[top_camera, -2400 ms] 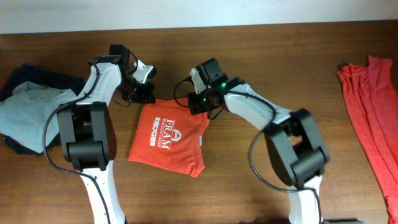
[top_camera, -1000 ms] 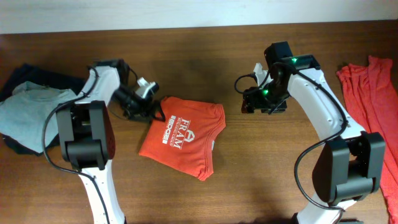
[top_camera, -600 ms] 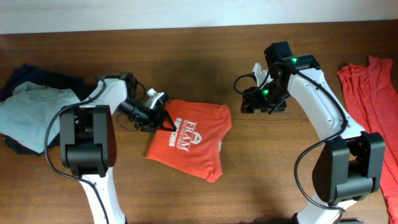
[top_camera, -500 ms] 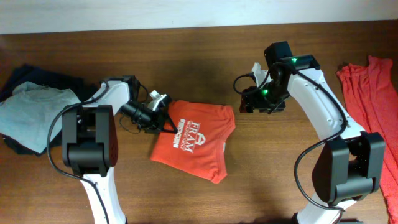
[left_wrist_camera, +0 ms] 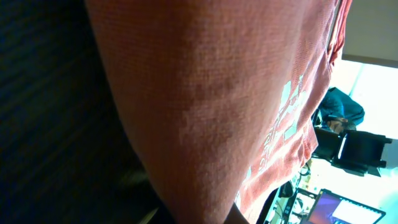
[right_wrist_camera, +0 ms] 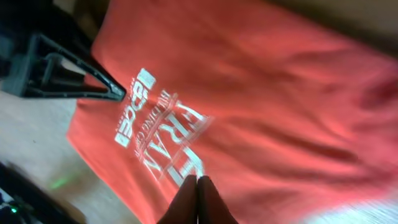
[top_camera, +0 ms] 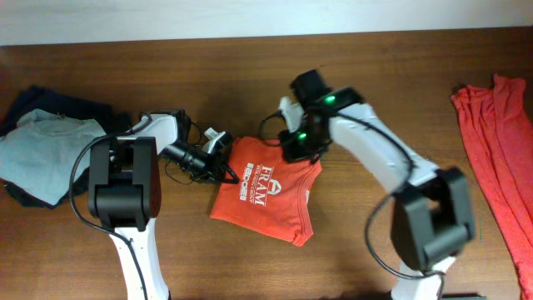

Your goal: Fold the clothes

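Observation:
The clothes, an orange-red T-shirt [top_camera: 271,196] with white lettering [top_camera: 256,182], lie folded in the middle of the table. My left gripper [top_camera: 225,164] is at the shirt's left edge, its fingers [right_wrist_camera: 93,84] drawn together to a point on the cloth. Orange-red fabric [left_wrist_camera: 217,93] fills the left wrist view and runs down into the jaws. My right gripper [top_camera: 293,148] hangs over the shirt's top edge. Its fingertips [right_wrist_camera: 198,183] are pressed together with nothing between them, just above the lettering [right_wrist_camera: 165,134].
A pale grey-blue tee [top_camera: 33,150] lies on dark navy garments [top_camera: 58,107] at the far left. Another orange-red cloth [top_camera: 491,133] lies along the right edge. Bare wooden table [top_camera: 250,75] shows behind the arms.
The left gripper slid the shirt to the right and closed its jaws on the left edge. The right arm swung left from the table's right side to over the shirt and shut.

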